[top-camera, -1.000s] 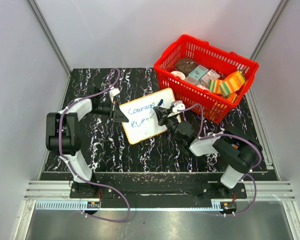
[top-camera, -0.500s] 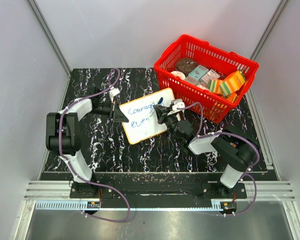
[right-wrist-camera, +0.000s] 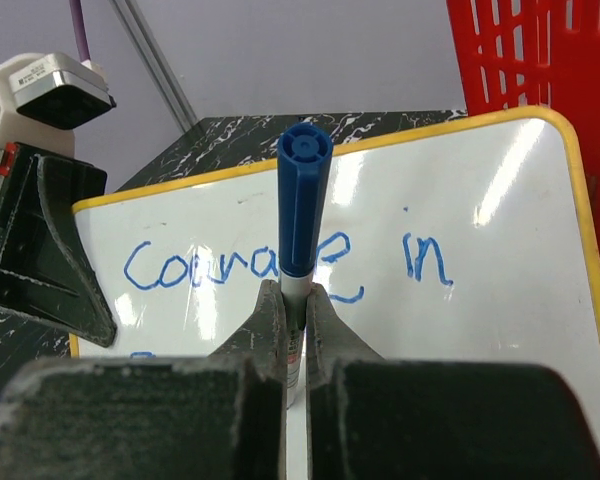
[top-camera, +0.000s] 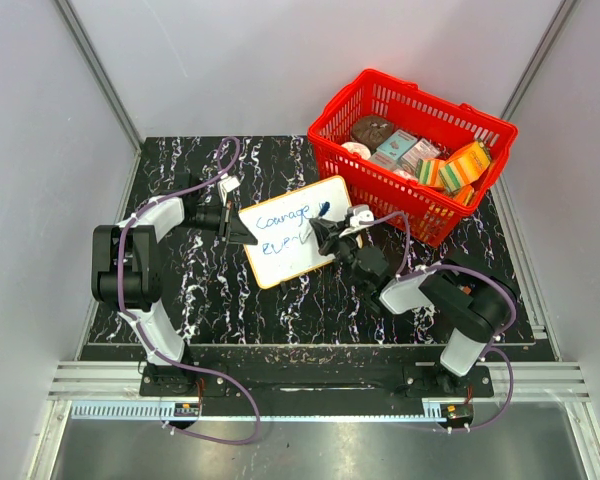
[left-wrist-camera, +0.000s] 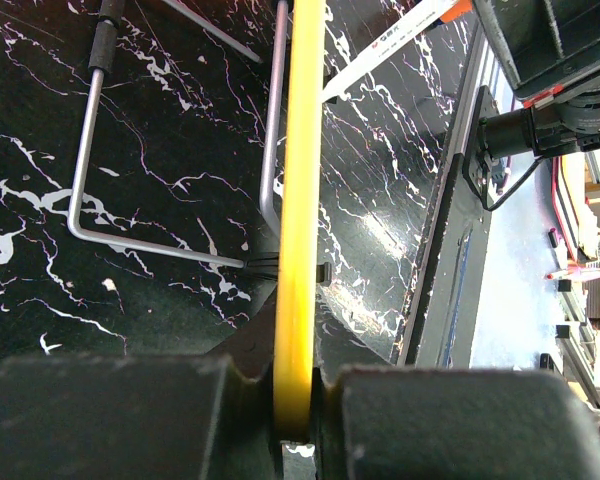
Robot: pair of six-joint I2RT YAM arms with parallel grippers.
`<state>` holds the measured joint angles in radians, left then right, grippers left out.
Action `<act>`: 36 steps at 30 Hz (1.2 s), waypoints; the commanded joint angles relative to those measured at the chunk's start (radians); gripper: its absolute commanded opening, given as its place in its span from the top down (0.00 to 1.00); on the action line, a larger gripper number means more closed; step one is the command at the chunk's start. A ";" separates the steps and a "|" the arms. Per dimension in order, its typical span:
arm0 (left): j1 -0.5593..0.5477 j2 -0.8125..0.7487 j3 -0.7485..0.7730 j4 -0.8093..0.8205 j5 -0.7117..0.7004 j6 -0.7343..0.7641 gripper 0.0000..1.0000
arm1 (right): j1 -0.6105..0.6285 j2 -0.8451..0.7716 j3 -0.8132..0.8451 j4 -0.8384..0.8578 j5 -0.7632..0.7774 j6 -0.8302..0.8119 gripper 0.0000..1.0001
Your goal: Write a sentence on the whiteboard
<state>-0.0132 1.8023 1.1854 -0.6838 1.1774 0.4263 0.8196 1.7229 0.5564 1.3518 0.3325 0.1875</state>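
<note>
Whiteboard (top-camera: pixel 292 232): just beside basket (top-camera: pixel 412 150), edge farthest from basket pinched by left gripper (top-camera: pixel 244 233). Right gripper (top-camera: pixel 320 236) clamps blue marker (right-wrist-camera: pixel 302 200) over the sentence (right-wrist-camera: pixel 280 265), "Courage in" plus a second line. Since a second ago, right gripper has shifted slightly away from basket. Black marbled table (top-camera: pixel 220 290), grey walls (top-camera: pixel 230 60).

A robotics lab cell. Plain grey panels (top-camera: pixel 310 60) and aluminium struts (top-camera: pixel 100 80) enclose a black marbled worktop (top-camera: pixel 230 300), with a slotted base rail (top-camera: pixel 95 380) in front.
</note>
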 commanded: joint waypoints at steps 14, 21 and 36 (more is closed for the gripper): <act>-0.008 -0.006 0.002 0.012 -0.156 0.063 1.00 | -0.013 -0.075 0.025 0.149 0.043 -0.051 1.00; -0.008 -0.006 0.000 0.012 -0.154 0.068 1.00 | -0.031 -0.057 0.050 0.147 0.048 -0.057 1.00; -0.008 -0.001 0.003 0.012 -0.159 0.065 1.00 | -0.053 -0.005 0.027 0.122 -0.004 0.029 1.00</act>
<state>-0.0135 1.8023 1.1854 -0.6868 1.1770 0.4263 0.7731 1.7023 0.5915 1.3262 0.3454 0.1799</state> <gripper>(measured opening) 0.082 0.032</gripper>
